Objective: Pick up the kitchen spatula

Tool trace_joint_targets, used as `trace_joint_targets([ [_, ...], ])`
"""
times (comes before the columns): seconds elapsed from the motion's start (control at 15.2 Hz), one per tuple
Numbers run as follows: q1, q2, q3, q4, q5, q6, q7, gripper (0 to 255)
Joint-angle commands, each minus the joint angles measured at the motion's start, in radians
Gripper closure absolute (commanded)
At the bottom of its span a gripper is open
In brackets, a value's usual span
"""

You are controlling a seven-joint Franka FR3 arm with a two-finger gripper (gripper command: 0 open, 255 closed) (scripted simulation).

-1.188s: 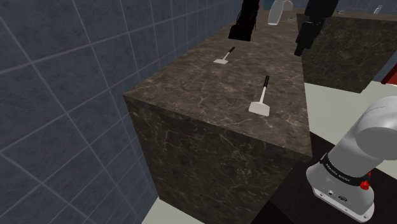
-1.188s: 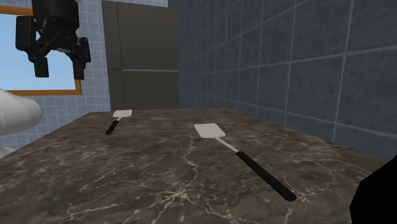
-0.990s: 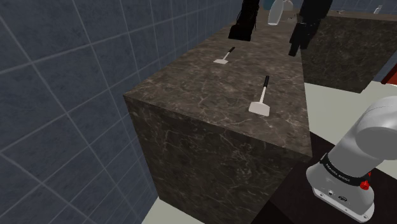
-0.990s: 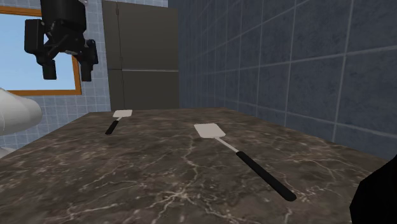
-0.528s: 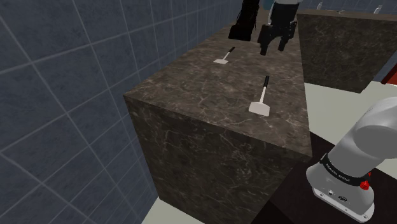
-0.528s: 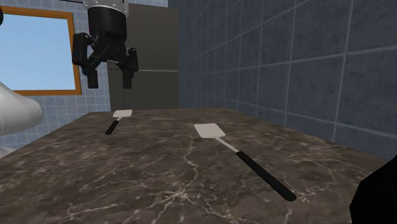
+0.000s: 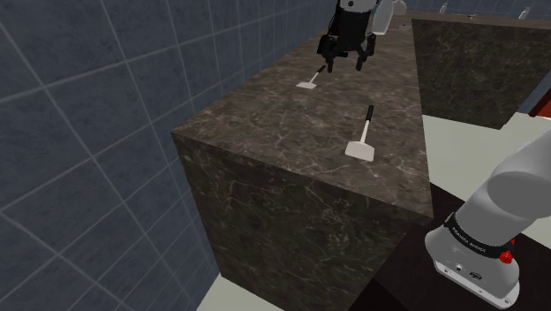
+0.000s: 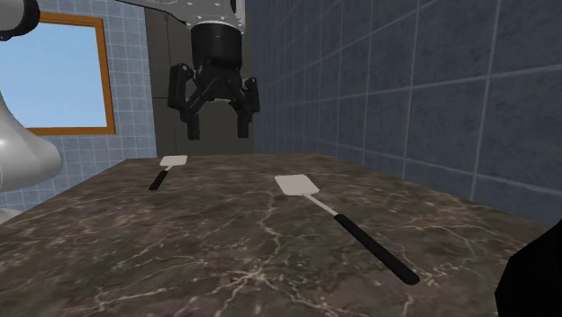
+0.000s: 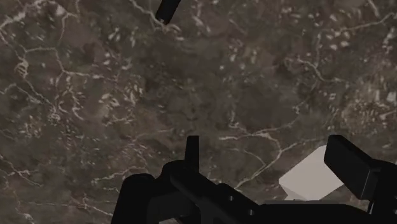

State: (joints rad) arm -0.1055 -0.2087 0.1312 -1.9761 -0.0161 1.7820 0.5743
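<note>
Two spatulas with white blades and black handles lie flat on a dark marble counter [image 7: 291, 132]. The spatula nearer the tiled wall [image 7: 311, 79] [image 8: 338, 216] has my gripper [image 7: 346, 62] [image 8: 216, 126] hovering well above the counter, just beside its blade. The fingers stand wide apart with nothing between them. In the wrist view a white blade [image 9: 312, 181] lies close by one fingertip of the gripper [image 9: 273, 165], and a black handle tip [image 9: 168, 9] shows farther off. The other spatula [image 7: 362, 132] [image 8: 167, 171] lies apart from the gripper.
A blue tiled wall [image 7: 106, 106] runs along one side of the counter. A second dark marble block [image 7: 481, 62] stands beyond the gap by the stand [image 7: 472, 256]. A tall dark cabinet [image 8: 203, 81] and a window [image 8: 54, 76] are behind the arm.
The gripper has swung across the counter toward the tiled wall and come lower, ending by the wall-side spatula. It stayed open. Neither spatula moved.
</note>
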Motion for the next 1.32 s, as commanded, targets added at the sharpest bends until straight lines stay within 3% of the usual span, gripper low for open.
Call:
trace_joint_targets([
  [0.0,-0.011,0.082,0.009,0.076,-0.011,0.009,0.089,0],
  [0.79,-0.034,0.546,-0.039,0.605,-0.074,-0.043,0.51,0],
  [1.25,-0.035,0.543,-0.04,0.52,-0.074,0.039,0.516,0],
])
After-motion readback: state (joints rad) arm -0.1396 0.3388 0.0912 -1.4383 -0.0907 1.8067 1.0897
